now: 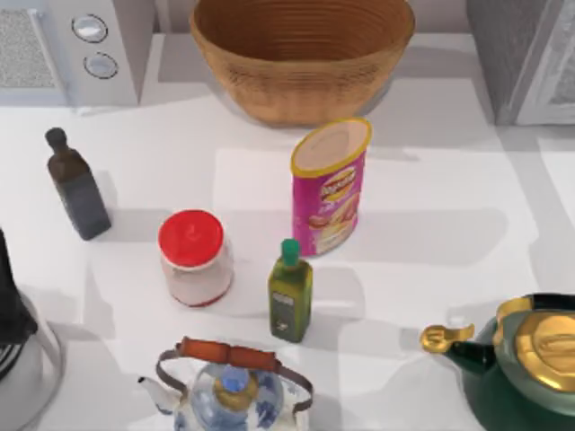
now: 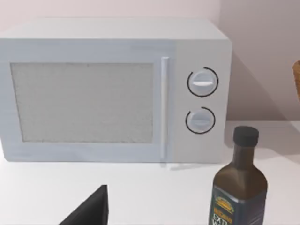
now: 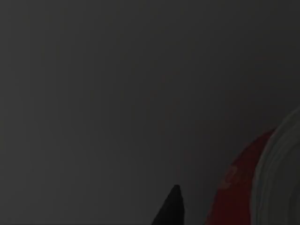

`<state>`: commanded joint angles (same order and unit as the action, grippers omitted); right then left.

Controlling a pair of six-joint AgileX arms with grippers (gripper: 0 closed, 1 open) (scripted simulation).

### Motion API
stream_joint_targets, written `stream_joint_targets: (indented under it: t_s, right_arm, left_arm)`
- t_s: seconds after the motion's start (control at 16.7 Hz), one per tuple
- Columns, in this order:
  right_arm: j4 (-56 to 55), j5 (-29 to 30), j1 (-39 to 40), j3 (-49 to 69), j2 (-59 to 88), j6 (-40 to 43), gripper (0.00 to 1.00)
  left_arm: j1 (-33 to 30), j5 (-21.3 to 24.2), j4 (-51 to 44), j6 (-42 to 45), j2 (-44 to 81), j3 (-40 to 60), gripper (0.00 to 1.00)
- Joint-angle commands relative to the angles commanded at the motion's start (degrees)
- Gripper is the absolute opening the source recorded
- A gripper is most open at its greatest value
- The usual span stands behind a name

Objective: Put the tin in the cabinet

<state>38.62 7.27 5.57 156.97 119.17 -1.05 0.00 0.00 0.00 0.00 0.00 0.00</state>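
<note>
The tin (image 1: 329,186) stands upright near the middle of the table, a tall pink canister with a yellow rim and a beige top. The cabinet (image 1: 514,52) stands at the back right corner, grey with a speckled side and a pale framed front. My left arm (image 1: 11,310) sits at the table's left edge, far from the tin. A black part of my left gripper (image 2: 89,211) shows in the left wrist view, facing the microwave (image 2: 112,89). The right wrist view is dark.
A wicker basket (image 1: 301,54) stands behind the tin. A dark bottle (image 1: 77,187), a red-lidded jar (image 1: 193,259) and a green bottle (image 1: 290,292) stand left of and in front of the tin. A white-blue teapot (image 1: 229,388) and a green kettle (image 1: 526,368) line the front edge.
</note>
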Motion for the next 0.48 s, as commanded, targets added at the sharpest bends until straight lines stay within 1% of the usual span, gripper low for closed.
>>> stream_joint_targets:
  t_s: [0.48]
  right_arm:
    - [0.0,0.0,0.0,0.0,0.0,0.0,0.98]
  left_arm:
    - [0.0,0.0,0.0,0.0,0.0,0.0,1.0]
